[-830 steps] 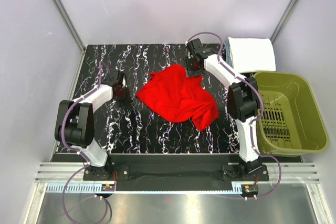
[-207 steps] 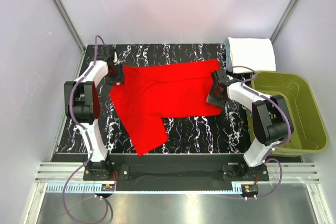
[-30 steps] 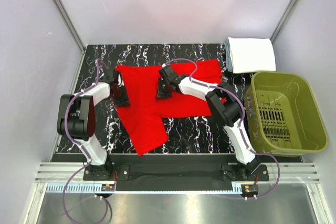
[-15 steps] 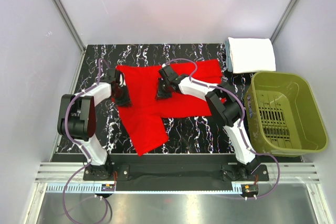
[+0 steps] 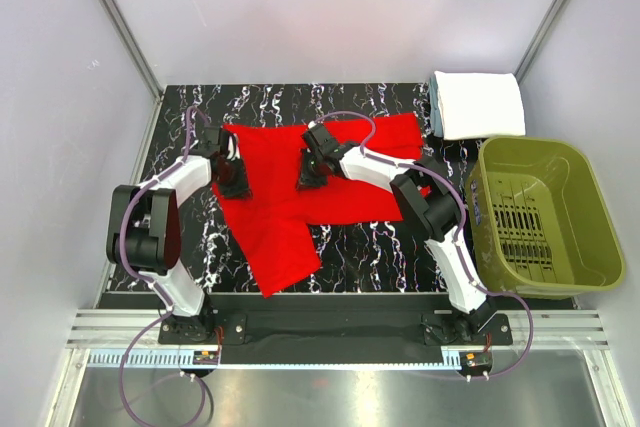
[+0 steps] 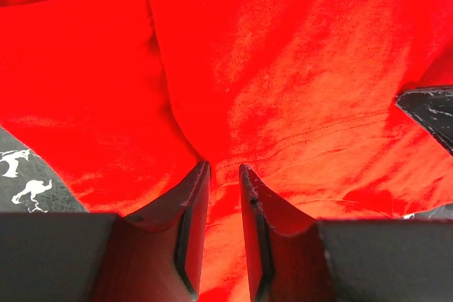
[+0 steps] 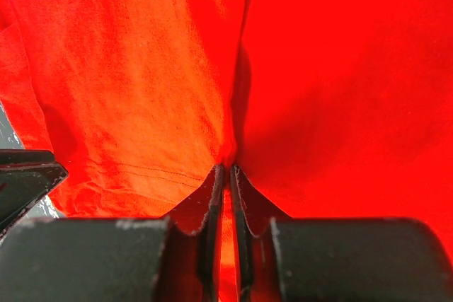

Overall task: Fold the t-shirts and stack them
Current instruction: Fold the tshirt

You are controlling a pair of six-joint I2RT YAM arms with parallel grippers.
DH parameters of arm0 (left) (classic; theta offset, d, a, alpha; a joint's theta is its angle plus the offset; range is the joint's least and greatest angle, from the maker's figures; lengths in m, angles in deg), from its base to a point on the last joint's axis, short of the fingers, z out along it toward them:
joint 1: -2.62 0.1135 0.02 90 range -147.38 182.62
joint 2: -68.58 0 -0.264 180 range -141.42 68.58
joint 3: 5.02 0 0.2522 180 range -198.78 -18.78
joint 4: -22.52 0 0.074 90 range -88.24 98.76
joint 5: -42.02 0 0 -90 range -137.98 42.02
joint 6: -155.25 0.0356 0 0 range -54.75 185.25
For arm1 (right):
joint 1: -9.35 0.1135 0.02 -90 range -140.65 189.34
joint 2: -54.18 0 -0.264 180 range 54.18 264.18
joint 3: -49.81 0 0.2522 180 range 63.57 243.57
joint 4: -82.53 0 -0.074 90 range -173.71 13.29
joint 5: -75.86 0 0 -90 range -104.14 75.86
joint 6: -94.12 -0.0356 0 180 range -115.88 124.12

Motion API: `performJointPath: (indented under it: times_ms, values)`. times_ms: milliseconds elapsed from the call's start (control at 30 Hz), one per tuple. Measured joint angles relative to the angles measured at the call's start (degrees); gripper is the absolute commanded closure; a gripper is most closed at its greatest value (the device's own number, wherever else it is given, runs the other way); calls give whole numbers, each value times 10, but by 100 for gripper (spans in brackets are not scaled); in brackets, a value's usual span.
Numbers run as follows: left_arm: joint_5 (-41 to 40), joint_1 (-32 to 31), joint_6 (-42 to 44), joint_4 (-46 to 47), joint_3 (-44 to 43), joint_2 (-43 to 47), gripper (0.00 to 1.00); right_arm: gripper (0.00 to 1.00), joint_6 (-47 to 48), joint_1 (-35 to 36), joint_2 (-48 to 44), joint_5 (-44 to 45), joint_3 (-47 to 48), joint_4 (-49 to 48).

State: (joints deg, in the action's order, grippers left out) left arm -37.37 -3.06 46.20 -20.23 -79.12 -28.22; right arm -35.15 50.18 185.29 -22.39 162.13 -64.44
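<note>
Across the marbled table (image 5: 390,247) a red shirt (image 5: 290,222) lies spread, 1 flap reaching toward the near edge. At its left side, the left gripper (image 5: 234,187) has its jaws partly open around a fold of red cloth. Near the shirt's middle, the right gripper (image 5: 311,179) has its jaws pressed almost together on another red ridge. Right of the table stands a green basket (image 5: 590,237). Beyond it, at the far right corner, sit folded white shirts (image 5: 482,104).

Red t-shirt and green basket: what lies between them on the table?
In the top view, only bare marbled table separates the red t-shirt from the green basket, crossed above by the right arm.
</note>
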Motion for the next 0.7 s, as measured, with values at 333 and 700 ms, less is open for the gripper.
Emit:
performJointPath:
  times_ms: [333, 700]
  values:
    - [0, -1, 0, -2, 0, -1, 72, 82, 0, 0, 1, -4, 2, 0]
    - [-2, -1, -3, -9, 0, -12, 87, 95, -1, 1, 1, -17, 14, 1]
